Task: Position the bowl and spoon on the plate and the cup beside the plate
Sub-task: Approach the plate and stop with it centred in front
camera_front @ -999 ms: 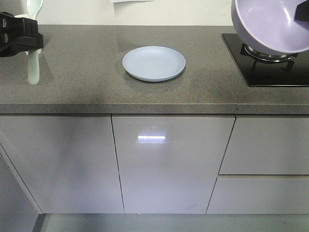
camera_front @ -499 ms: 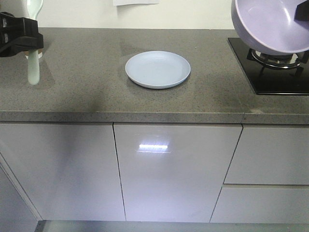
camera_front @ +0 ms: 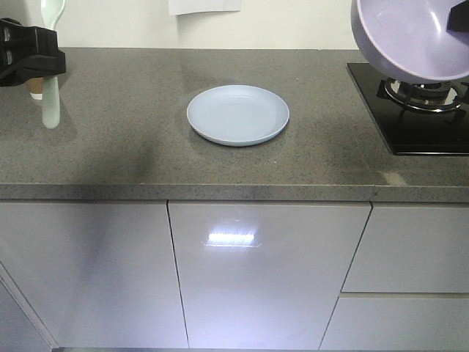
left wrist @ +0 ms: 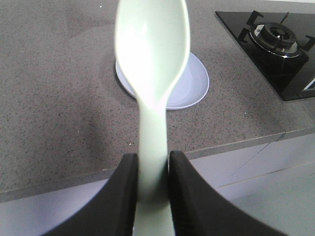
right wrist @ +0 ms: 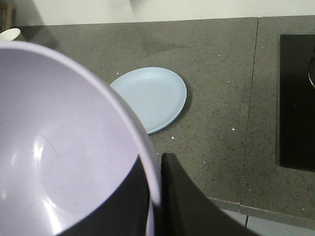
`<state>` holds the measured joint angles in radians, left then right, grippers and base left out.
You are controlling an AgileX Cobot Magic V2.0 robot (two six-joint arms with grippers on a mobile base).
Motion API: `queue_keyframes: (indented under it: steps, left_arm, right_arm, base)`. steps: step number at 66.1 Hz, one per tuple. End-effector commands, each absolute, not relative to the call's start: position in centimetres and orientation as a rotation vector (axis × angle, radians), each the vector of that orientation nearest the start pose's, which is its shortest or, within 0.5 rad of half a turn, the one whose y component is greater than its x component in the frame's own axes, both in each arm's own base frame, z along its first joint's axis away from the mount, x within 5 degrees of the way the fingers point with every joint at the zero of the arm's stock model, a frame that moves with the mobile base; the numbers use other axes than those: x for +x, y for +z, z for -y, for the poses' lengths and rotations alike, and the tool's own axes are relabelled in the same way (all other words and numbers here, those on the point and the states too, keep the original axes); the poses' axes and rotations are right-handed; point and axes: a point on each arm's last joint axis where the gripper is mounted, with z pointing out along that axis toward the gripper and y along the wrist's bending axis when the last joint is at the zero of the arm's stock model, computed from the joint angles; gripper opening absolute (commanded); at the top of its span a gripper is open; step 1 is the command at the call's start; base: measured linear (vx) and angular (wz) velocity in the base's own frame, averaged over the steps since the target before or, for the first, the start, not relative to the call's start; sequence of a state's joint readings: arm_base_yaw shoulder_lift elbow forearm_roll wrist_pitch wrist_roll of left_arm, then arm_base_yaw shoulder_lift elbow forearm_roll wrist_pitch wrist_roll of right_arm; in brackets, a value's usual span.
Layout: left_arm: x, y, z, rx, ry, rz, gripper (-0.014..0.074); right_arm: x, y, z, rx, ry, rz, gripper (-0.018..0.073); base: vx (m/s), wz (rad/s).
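Left hand (left wrist: 151,169) clamps spoon (left wrist: 152,59) handle; right hand (right wrist: 153,191) pinches bowl (right wrist: 59,147) rim. Plate (camera_front: 237,115) on tabletop (camera_front: 110,154) between hands; cup (right wrist: 10,33) apparently behind left hand.

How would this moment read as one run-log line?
left gripper: holds spoon | right gripper: holds bowl | plate: empty | cup: on counter
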<state>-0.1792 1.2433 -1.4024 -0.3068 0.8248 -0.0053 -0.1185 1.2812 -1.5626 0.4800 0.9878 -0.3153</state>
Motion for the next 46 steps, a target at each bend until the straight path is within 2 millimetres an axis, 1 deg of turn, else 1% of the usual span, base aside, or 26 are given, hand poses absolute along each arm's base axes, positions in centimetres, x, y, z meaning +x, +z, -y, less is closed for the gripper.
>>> queue_keyframes:
  steps: [1, 46]
  left_arm:
    - [24.48, 45.8, 6.55, 0.079, -0.496, -2.03, -0.0006]
    - [24.48, 45.8, 6.55, 0.079, -0.496, -2.03, -0.0006]
  right_arm:
    - [24.68, 49.06, -0.61, -0.135, 0.328, -1.985, -0.001]
    - [24.68, 49.06, -0.61, -0.135, 0.328, -1.985, -0.001]
  base:
    - [0.07, -0.05]
    - [0.07, -0.03]
